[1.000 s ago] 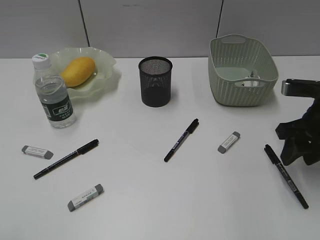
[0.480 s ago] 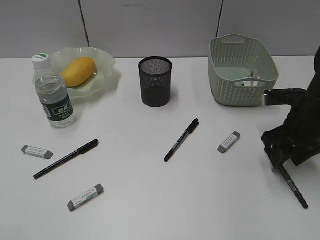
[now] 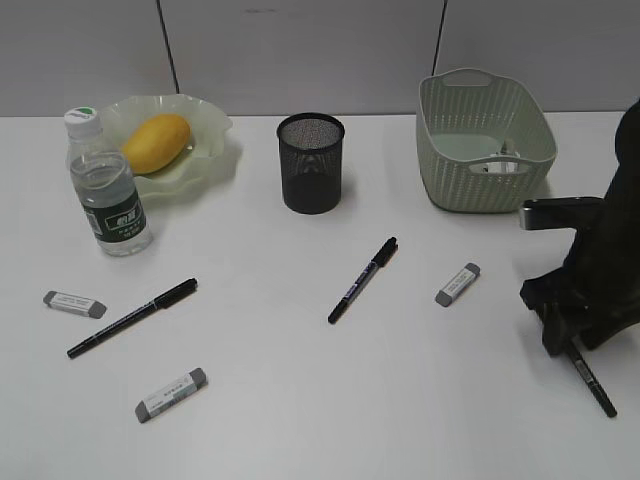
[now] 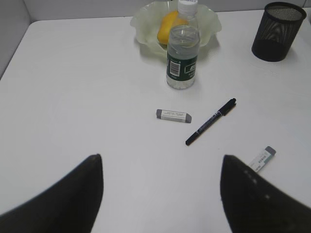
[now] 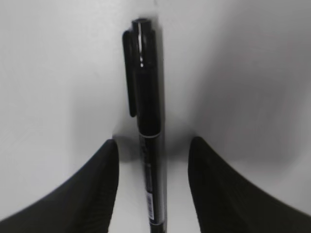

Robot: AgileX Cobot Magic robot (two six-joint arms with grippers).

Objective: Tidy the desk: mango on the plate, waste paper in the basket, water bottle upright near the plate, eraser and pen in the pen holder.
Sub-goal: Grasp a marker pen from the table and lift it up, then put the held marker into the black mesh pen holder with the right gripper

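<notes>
My right gripper (image 3: 560,335) stands low over a black pen (image 3: 590,378) at the desk's right. In the right wrist view this pen (image 5: 146,97) lies between the open jaws of the gripper (image 5: 154,141), with a gap on each side. My left gripper (image 4: 161,158) hangs open over bare desk (image 4: 87,87). The mango (image 3: 155,141) lies on the plate (image 3: 212,160), and the water bottle (image 3: 108,190) stands upright beside it. Two more pens (image 3: 132,318) (image 3: 363,279) and three erasers (image 3: 74,304) (image 3: 171,394) (image 3: 458,284) lie loose. The pen holder (image 3: 311,162) stands at the back middle.
The basket (image 3: 483,140) stands at the back right, just behind my right arm, with a small white scrap (image 3: 507,152) showing inside. A grey wall runs along the desk's far edge.
My right gripper has moved left and down onto the right-hand pen, now straddling its cap end. Its jaws have narrowed slightly. Nothing else has moved.
</notes>
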